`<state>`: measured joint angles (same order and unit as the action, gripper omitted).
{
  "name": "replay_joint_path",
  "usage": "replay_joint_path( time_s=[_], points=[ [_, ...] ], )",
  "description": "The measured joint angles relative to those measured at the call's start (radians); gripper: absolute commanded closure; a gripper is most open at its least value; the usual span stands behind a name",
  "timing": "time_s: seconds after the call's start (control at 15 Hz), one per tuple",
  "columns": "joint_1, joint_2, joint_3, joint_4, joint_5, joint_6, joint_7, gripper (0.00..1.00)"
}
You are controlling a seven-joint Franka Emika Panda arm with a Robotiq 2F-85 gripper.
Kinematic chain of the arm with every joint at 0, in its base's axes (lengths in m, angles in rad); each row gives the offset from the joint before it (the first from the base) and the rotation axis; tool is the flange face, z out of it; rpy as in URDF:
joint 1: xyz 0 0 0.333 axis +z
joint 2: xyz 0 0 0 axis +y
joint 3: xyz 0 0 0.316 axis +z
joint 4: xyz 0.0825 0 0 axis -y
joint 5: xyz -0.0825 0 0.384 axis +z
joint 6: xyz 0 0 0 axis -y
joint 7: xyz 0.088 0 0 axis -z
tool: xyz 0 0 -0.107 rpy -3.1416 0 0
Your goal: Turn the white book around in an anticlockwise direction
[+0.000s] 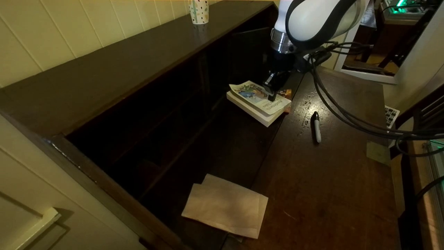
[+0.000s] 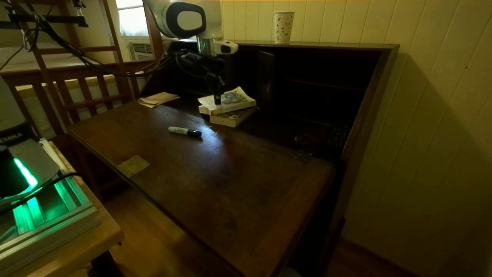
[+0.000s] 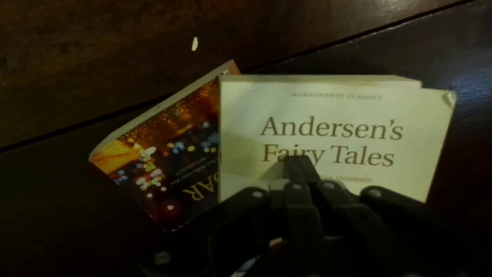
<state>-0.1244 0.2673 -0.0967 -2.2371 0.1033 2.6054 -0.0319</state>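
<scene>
Desk point(image 2: 230, 192), dark wood. Robot arm point(image 1: 319, 21), white and black, reaching over it. Gripper point(image 3: 301, 159), black, jaws pressed together. Paper sheets point(image 1: 225, 206), pale, flat on the desk. White book point(image 3: 334, 130), picture cover up, lying across a second book point(image 3: 165, 165), dark with coloured lights, askew beneath; gripper tips at its title, contact uncertain. Cup point(image 2: 283, 27), spotted, upright on the upper ledge point(image 1: 138, 59). Marker point(image 1: 317, 128), grey, black-ended, near both books.

We see a wooden desk point(image 2: 230, 181) bearing a marker point(image 2: 184, 131), paper sheets point(image 1: 225, 205) and a dark-covered book point(image 3: 169, 161). Its ledge point(image 1: 131, 66) carries a spotted cup point(image 2: 283, 27).
</scene>
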Motion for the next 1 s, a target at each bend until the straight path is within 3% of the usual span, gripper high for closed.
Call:
replay_joint_path(
  time_s=[0.4, 0.87, 1.0],
  points=[
    [0.002, -0.026, 0.059, 0.0, 0.045, -0.031, -0.034, 1.0],
    [0.003, -0.03, 0.151, 0.002, 0.244, -0.031, -0.126, 1.0],
    [0.01, -0.027, 0.16, 0.002, 0.254, -0.031, -0.133, 1.0]
  ],
)
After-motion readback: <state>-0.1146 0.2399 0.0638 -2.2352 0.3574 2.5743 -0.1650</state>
